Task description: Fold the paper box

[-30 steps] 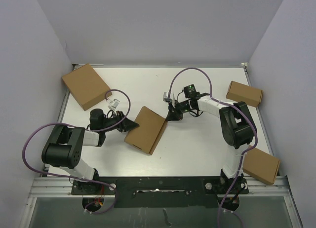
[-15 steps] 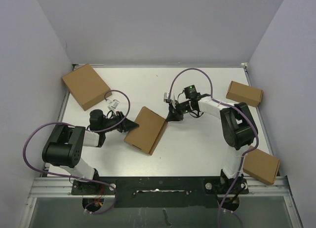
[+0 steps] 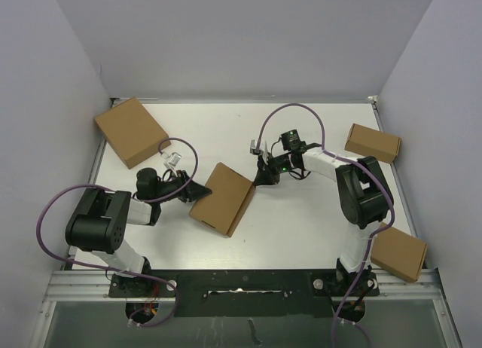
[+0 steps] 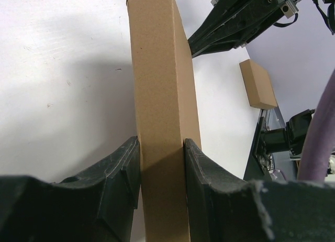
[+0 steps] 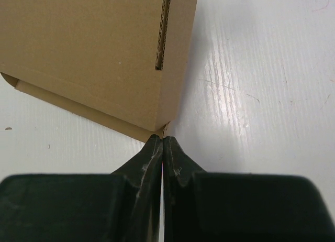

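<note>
**Paper box held on edge by the left gripper, right gripper shut at its corner**

The paper box point(image 3: 224, 199) lies near the middle of the white table point(image 3: 301, 220), between the two arms. It is folded into a thin, flat brown rectangle and turned at an angle to the table's edges.

The left gripper point(image 3: 197, 191) reaches in from the left and clamps the box's near left edge. In the left wrist view the two black fingers point(image 4: 123, 168) press on either side of the narrow cardboard wall of the box point(image 4: 162, 95), their jaws only as far apart as that wall is thick.

The right gripper point(image 3: 257, 180) comes in from the right at the box's far right corner. In the right wrist view its tips point(image 5: 163, 140) are pressed together with no gap, touching the corner of the box point(image 5: 89, 48). An open slit point(image 5: 163, 30) shows along the fold just above that corner.

A large cardboard box point(image 3: 131, 131) sits at the table's far left corner. A small cardboard box point(image 3: 373, 142) lies by the right edge, and a third cardboard box point(image 3: 398, 253) sits at the near right corner.
</note>
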Controlling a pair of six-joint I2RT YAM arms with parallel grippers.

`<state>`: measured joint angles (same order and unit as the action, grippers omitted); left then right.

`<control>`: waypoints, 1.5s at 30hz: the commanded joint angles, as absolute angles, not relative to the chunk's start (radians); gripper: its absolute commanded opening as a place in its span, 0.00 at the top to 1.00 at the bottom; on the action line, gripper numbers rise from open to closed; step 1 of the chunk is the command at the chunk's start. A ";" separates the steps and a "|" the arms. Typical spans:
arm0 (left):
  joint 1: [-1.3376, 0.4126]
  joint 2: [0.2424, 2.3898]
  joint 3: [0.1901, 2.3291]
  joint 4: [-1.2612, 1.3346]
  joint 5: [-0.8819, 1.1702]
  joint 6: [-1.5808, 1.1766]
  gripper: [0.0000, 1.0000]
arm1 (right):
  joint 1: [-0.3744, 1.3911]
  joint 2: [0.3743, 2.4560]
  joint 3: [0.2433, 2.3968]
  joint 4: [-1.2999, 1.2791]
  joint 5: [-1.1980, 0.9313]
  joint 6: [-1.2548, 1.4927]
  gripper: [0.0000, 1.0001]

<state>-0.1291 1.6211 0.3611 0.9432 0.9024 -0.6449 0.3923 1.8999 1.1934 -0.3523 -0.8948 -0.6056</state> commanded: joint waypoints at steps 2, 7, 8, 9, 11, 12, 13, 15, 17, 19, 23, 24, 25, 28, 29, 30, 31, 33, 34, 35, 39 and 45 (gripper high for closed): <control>-0.095 1.650 0.360 1.042 0.795 -0.579 1.00 | 0.385 1.861 1.195 -0.390 -0.900 -0.563 1.00; -0.092 1.658 0.358 1.052 0.798 -0.588 1.00 | 0.385 1.861 1.195 -0.394 -0.882 -0.558 1.00; -0.090 1.659 0.358 1.053 0.798 -0.589 1.00 | 0.385 1.859 1.194 -0.393 -0.879 -0.557 1.00; -0.089 1.660 0.359 1.054 0.798 -0.592 1.00 | 0.384 1.857 1.192 -0.392 -0.876 -0.558 1.00; -0.088 1.664 0.359 1.056 0.801 -0.594 1.00 | 0.383 1.851 1.185 -0.383 -0.870 -0.560 1.00; -0.087 1.665 0.359 1.058 0.802 -0.597 1.00 | 0.381 1.849 1.182 -0.380 -0.869 -0.560 1.00; -0.087 1.665 0.359 1.060 0.803 -0.598 1.00 | 0.378 1.847 1.180 -0.378 -0.868 -0.561 1.00; -0.086 1.665 0.359 1.061 0.804 -0.598 1.00 | 0.373 1.844 1.180 -0.383 -0.866 -0.572 1.00; -0.084 1.666 0.360 1.065 0.806 -0.601 1.00 | 0.373 1.839 1.179 -0.393 -0.863 -0.606 1.00; -0.083 1.667 0.360 1.067 0.808 -0.604 1.00 | 0.371 1.829 1.172 -0.399 -0.858 -0.652 1.00; -0.080 1.672 0.359 1.081 0.813 -0.613 1.00 | 0.371 1.814 1.156 -0.406 -0.866 -0.721 1.00; -0.080 1.675 0.360 1.083 0.814 -0.615 1.00 | 0.372 1.813 1.154 -0.406 -0.865 -0.728 1.00; -0.079 1.677 0.360 1.086 0.816 -0.618 1.00 | 0.374 1.814 1.156 -0.410 -0.864 -0.736 1.00; -0.077 1.685 0.360 1.095 0.818 -0.626 1.00 | 0.385 1.812 1.157 -0.420 -0.867 -0.758 1.00; -0.077 1.685 0.360 1.096 0.819 -0.626 1.00 | 0.389 1.808 1.152 -0.417 -0.869 -0.765 1.00; -0.077 1.686 0.360 1.095 0.819 -0.626 1.00 | 0.392 1.804 1.148 -0.414 -0.872 -0.771 1.00; -0.076 1.685 0.360 1.095 0.820 -0.626 1.00 | 0.395 1.800 1.146 -0.413 -0.871 -0.777 1.00; -0.075 1.686 0.360 1.095 0.821 -0.626 1.00 | 0.402 1.799 1.144 -0.414 -0.862 -0.787 1.00; -0.074 1.687 0.362 1.095 0.821 -0.627 1.00 | 0.405 1.799 1.144 -0.415 -0.857 -0.790 1.00; -0.074 1.688 0.362 1.095 0.821 -0.629 1.00 | 0.410 1.796 1.143 -0.415 -0.853 -0.796 1.00; -0.072 1.693 0.365 1.094 0.823 -0.630 1.00 | 0.425 1.780 1.130 -0.396 -0.836 -0.803 1.00; -0.072 1.695 0.372 1.082 0.832 -0.627 1.00 | 0.437 1.773 1.132 -0.380 -0.819 -0.789 1.00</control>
